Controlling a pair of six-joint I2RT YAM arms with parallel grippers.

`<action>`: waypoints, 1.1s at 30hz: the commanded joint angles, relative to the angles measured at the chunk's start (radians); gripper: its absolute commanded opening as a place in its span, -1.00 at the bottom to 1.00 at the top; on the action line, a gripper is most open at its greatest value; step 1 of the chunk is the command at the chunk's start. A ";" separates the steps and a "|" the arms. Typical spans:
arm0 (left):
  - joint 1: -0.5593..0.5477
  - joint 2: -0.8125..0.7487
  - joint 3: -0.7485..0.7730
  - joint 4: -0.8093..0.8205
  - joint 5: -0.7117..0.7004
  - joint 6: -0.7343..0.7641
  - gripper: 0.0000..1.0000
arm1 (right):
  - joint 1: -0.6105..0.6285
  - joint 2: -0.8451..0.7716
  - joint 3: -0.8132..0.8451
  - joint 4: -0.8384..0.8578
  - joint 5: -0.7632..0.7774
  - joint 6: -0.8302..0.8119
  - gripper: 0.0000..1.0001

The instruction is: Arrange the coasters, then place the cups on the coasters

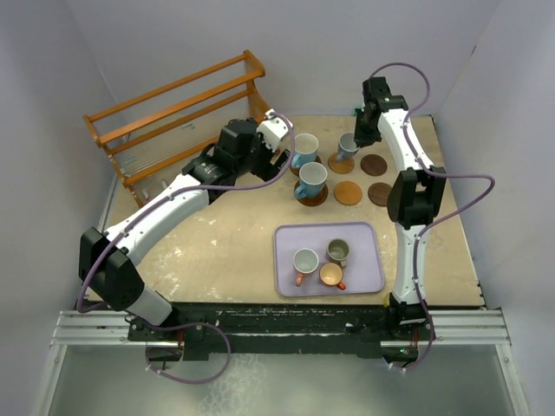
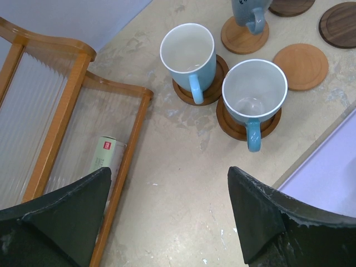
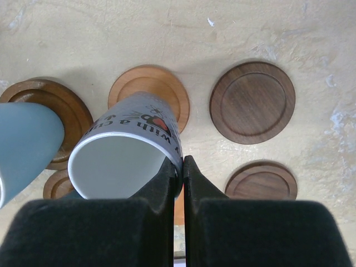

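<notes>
Bearing black lettering — cup [image 3: 125,149], greyish perhaps

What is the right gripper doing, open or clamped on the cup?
Clamped. The right gripper pinches the rim of the printed cup, one finger inside, one outside, over a light coaster.

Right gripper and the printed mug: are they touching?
Touching. The right wrist view shows the right gripper closed on the rim of the printed mug, one finger inside, one outside.
</notes>
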 commanded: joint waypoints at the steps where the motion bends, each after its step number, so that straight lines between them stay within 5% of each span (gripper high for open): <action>1: 0.005 -0.052 -0.008 0.050 -0.009 0.018 0.64 | -0.003 -0.006 0.063 0.003 -0.031 0.042 -1.00; 33: 0.005 -0.068 -0.028 0.060 -0.008 0.024 0.64 | -0.003 0.075 0.069 -0.013 -0.062 0.000 -1.00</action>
